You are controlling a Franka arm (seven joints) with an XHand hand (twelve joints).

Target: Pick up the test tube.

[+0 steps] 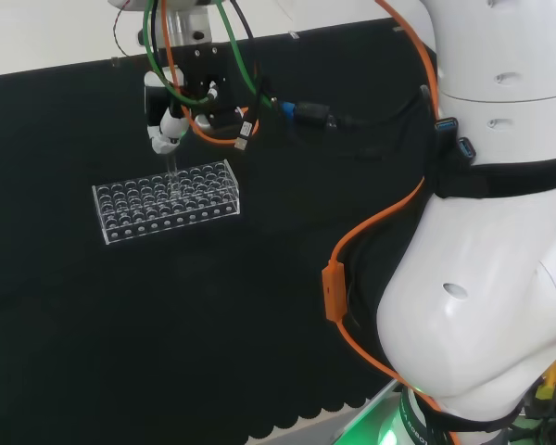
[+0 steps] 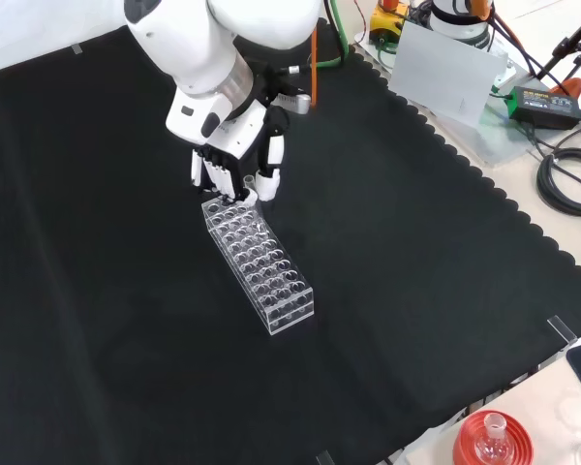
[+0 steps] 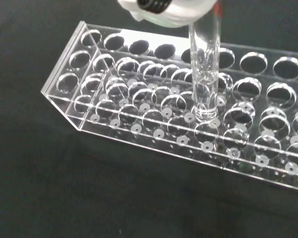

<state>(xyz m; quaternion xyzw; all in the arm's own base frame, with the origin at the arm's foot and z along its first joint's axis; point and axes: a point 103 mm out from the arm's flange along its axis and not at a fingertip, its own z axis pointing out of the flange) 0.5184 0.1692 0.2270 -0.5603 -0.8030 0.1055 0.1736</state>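
Observation:
A clear test tube (image 3: 205,74) stands upright, its rounded lower end just over a hole of the clear plastic rack (image 3: 84,106). In the head view the hand (image 1: 167,125) hangs just above the rack (image 1: 167,200), its fingertips pinched on the top of the tube (image 1: 170,167). In the front view the hand (image 2: 238,160) points down over the far end of the rack (image 2: 261,263), and the tube's top shows between its fingers. A blurred white part of the hand (image 3: 169,12) covers the tube's top in the wrist view. The rack's holes look empty.
Black cloth (image 2: 126,320) surrounds the rack on all sides. Orange and green cables (image 1: 232,111) hang close to the hand. A red ribbed stand with a small flask (image 2: 492,441) sits off the cloth's near right corner in the front view. A grey sheet (image 2: 445,68) and a power adapter (image 2: 537,97) lie beyond the scalloped edge.

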